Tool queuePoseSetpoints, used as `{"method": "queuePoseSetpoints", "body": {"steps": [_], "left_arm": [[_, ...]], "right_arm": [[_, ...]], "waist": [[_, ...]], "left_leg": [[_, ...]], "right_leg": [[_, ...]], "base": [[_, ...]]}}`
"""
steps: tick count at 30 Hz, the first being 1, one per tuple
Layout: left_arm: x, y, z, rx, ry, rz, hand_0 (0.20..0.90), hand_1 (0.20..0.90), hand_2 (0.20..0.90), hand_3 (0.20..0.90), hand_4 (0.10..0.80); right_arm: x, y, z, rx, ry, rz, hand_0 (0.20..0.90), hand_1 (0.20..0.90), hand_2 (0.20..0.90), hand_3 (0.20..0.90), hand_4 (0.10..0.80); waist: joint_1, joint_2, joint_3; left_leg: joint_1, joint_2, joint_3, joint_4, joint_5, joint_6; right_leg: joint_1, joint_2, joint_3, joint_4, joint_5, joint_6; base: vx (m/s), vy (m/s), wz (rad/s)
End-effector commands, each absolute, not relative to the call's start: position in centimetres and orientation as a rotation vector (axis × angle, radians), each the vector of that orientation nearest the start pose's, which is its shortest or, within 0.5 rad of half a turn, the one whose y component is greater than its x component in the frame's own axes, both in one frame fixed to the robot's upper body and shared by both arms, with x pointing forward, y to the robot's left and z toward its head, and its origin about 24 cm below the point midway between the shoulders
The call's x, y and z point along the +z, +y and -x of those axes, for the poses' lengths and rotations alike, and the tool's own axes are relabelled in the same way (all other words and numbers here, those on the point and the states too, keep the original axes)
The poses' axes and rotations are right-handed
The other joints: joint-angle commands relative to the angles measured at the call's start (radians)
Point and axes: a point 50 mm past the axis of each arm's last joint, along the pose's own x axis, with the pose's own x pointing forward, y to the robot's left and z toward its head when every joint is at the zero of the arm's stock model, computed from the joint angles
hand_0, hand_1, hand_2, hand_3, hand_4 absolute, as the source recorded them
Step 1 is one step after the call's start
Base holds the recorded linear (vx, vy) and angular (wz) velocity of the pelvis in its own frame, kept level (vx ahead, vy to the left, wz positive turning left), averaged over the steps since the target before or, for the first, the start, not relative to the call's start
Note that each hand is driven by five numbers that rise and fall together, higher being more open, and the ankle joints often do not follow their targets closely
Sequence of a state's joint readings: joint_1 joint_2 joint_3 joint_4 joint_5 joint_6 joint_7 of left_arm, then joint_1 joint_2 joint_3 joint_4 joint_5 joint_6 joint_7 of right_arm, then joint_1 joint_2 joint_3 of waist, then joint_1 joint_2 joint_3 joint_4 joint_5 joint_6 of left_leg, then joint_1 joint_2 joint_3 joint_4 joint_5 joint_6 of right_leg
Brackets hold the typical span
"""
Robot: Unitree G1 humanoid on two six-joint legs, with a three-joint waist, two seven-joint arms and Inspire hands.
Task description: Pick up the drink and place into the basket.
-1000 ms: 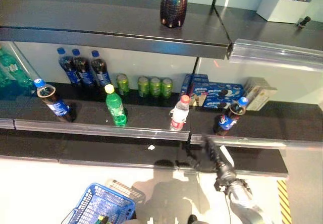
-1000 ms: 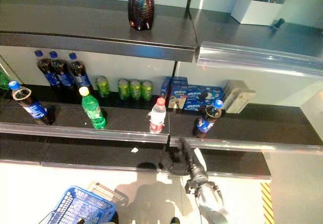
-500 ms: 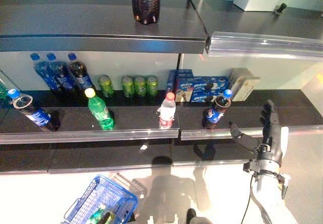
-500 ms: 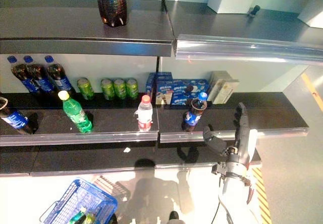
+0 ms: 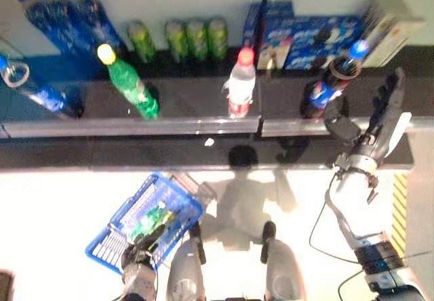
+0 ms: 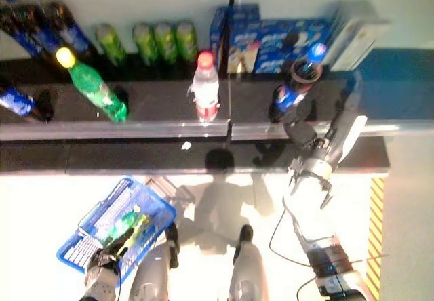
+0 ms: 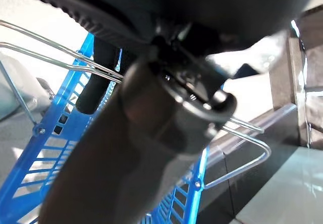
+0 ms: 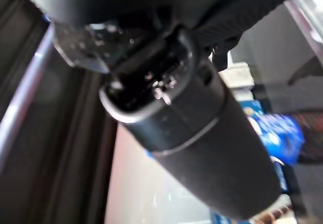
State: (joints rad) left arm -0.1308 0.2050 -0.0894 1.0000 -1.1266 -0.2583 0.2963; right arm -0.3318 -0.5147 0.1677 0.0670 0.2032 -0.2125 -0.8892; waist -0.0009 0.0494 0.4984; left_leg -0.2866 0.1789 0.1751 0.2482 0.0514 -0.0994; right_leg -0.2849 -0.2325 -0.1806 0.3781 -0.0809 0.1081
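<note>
While the right hand (image 5: 369, 128) stands raised at the shelf (image 5: 183, 126) edge, its fingers (image 5: 388, 96) are straight and released, the thumb spread toward the cola bottle (image 5: 330, 84) that stands at the hand's ten o'clock, just beside it; contact between them cannot be told. That blue-capped dark drink is upright on the shelf, at three o'clock from the clear bottle with a red cap (image 5: 240, 84). A green bottle with a yellow cap (image 5: 127, 83) stands farther along at nine o'clock, and another cola bottle (image 5: 35, 91) stands upright near the shelf's far left end. Behind them stand green cans (image 5: 188, 38), dark bottles (image 5: 62, 13) and blue snack boxes (image 5: 308, 35).

Down at seven o'clock from the shelf, the blue basket (image 5: 115, 236) hangs over the pale floor (image 5: 54, 206) with a green item (image 5: 150, 221) inside. The left hand (image 5: 137, 255) is at the basket's near rim. Only the left wrist view shows the wire handle (image 7: 65, 57) running against the dark hand (image 7: 166, 103); its fingers clench the handle. The right wrist view gives only the hand's dark bulk and a blur of blue label past it.
</note>
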Motion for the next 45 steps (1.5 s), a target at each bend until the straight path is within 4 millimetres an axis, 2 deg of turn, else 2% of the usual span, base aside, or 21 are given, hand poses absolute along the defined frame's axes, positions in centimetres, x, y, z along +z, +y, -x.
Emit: {"method": "queuePoseSetpoints", "body": {"steps": [1,8,18,28,42,43,45], "left_arm": [[-11.1,24.0,-17.8,0.843,0.538,0.667,0.3,0.3,0.3,0.2,0.1],[-10.9,24.4,-17.9,0.814,0.536,0.659,0.3,0.3,0.3,0.2,0.1],[-10.5,24.2,-18.7,0.783,0.526,0.667,0.3,0.3,0.3,0.2,0.1],[-10.4,24.4,-18.8,0.736,0.531,0.644,0.3,0.3,0.3,0.2,0.1],[-10.3,24.4,-18.9,0.715,0.55,0.632,0.3,0.3,0.3,0.2,0.1],[-10.3,24.6,-18.9,0.711,0.55,0.627,0.3,0.3,0.3,0.2,0.1],[-10.3,24.6,-18.8,0.708,0.55,0.625,0.3,0.3,0.3,0.2,0.1]], "right_arm": [[20.6,-22.5,-29.0,-0.728,-0.805,0.067,0.9,0.9,0.9,0.9,0.8],[21.1,-24.7,-29.3,-0.827,-0.796,0.031,0.9,0.9,0.9,0.9,0.8],[22.0,-25.4,-30.1,-0.807,-0.79,0.013,0.9,0.9,0.9,0.9,0.8],[22.9,-27.5,-32.4,-0.782,-0.702,-0.107,0.9,0.9,0.9,0.9,0.8],[26.2,-28.6,-33.9,-0.788,-0.721,-0.127,0.9,0.9,0.9,0.9,0.8],[27.1,-28.9,-33.9,-0.803,-0.733,-0.12,0.9,0.9,0.9,0.9,0.8],[27.5,-29.0,-34.0,-0.807,-0.739,-0.113,0.9,0.9,0.9,0.9,0.8]], "waist": [[0.006,-0.011,-0.034],[0.01,0.005,-0.009],[0.02,0.016,0.019],[0.059,0.029,0.022],[0.091,0.045,0.022],[0.099,0.046,0.022],[0.101,0.047,0.022]], "left_leg": [[0.003,0.014,-0.077,0.117,-0.084,-0.019],[-0.023,0.006,-0.084,0.142,-0.063,-0.018],[-0.04,0.004,-0.089,0.159,-0.035,-0.021],[-0.069,0.0,-0.106,0.167,-0.009,-0.024],[-0.113,-0.008,-0.122,0.183,0.004,-0.024],[-0.125,-0.011,-0.129,0.188,0.004,-0.022],[-0.132,-0.013,-0.132,0.192,0.003,-0.02]], "right_leg": [[-0.017,-0.025,-0.012,0.025,0.029,-0.004],[-0.03,-0.026,-0.008,0.043,0.023,-0.009],[-0.031,-0.021,-0.013,0.053,0.016,-0.017],[-0.04,-0.022,-0.036,0.067,0.007,-0.03],[-0.08,-0.025,-0.044,0.106,-0.009,-0.039],[-0.092,-0.023,-0.042,0.118,-0.014,-0.04],[-0.1,-0.023,-0.042,0.125,-0.016,-0.042]], "base": [[-0.027,0.016,0.05],[0.018,0.014,0.05],[0.009,0.0,0.0],[0.009,-0.007,0.02],[0.028,0.004,0.06],[0.039,-0.004,0.03],[0.041,-0.003,0.02]]}}
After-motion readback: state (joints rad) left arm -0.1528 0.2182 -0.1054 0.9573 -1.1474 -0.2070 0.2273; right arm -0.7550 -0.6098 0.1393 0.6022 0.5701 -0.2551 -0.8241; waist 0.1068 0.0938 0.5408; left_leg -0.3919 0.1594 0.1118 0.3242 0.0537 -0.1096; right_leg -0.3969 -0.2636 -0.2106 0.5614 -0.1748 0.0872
